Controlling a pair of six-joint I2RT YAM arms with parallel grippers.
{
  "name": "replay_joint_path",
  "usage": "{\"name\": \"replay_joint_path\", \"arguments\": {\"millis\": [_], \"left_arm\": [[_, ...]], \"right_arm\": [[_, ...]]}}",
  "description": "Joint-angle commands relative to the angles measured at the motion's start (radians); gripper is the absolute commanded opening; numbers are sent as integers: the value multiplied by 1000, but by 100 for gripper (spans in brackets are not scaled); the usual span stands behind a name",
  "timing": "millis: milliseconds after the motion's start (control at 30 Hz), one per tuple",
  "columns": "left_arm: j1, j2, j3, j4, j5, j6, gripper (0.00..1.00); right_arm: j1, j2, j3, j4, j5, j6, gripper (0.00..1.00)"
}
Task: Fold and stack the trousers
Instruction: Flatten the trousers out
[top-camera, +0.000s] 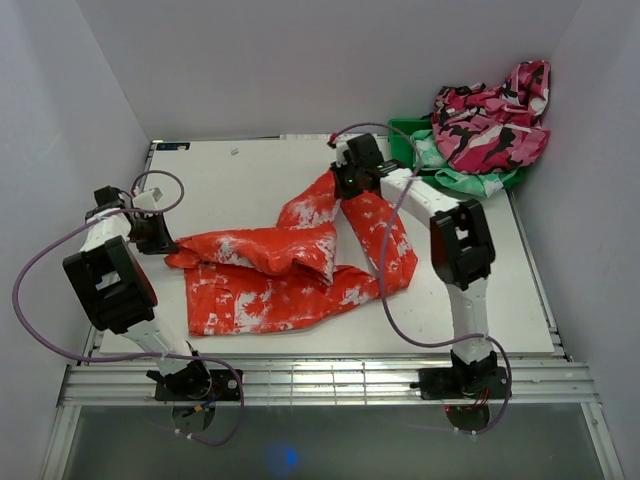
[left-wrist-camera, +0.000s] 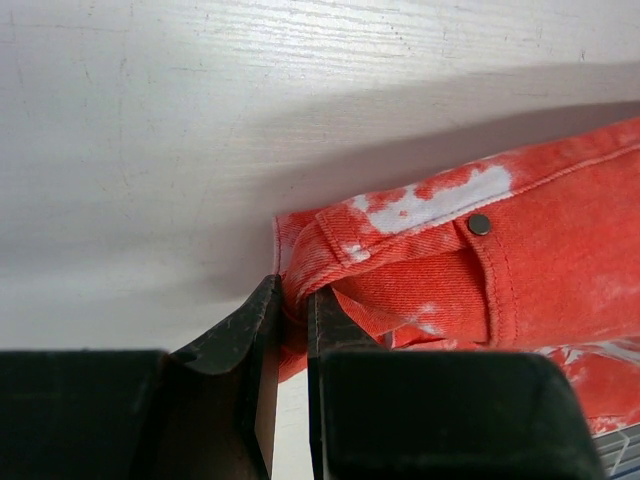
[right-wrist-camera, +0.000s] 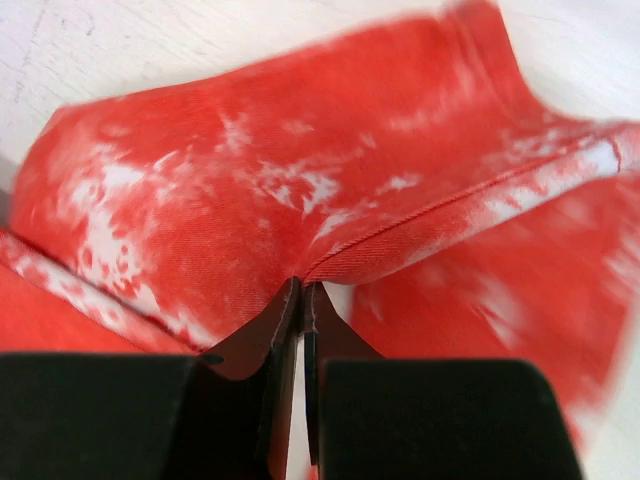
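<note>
the trousers (top-camera: 270, 275) lie across the middle of the desk (top-camera: 230, 180), their waist end at the left between the left fingers (left-wrist-camera: 245, 330). the right fingers (right-wrist-camera: 270, 335) pinch a leg fold toward the rear. a bin (top-camera: 403, 135) sits in the far right corner, seemingly under a heap of clothes (top-camera: 490, 120).

No text, label, brand, number or sign can be read in any view. The metal stud (left-wrist-camera: 479, 224) on the trousers (top-camera: 290, 270) is too small to show any mark.
</note>
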Motion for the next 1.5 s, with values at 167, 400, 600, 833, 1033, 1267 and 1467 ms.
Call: {"name": "replay_joint_path", "arguments": {"millis": [167,400,600,833,1033,1267,1467], "left_arm": [[12,-73,-18,127,-79,-53,0],[41,-64,17,178,-151,-66,0],[55,-46,43,202,-183,-31,0],[56,-11,83,160,-60,64,0],[56,43,118,112,-27,115,0],[58,14,115,121,-65,115,0],[56,45,147,106,-91,111,0]], "right_arm": [[-277,-553,-355,-18,5,-77,8],[-567,-820,-556,-148,31,-215,8],[-735,-907,-618,-290,16,-422,8],[-736,-757,-615,-455,-38,-525,8],[-727,-473,-290,-475,-94,-450,59],[-727,-584,-348,-568,-244,-736,94],[-724,-783,-656,-561,-282,-1026,98]]}}
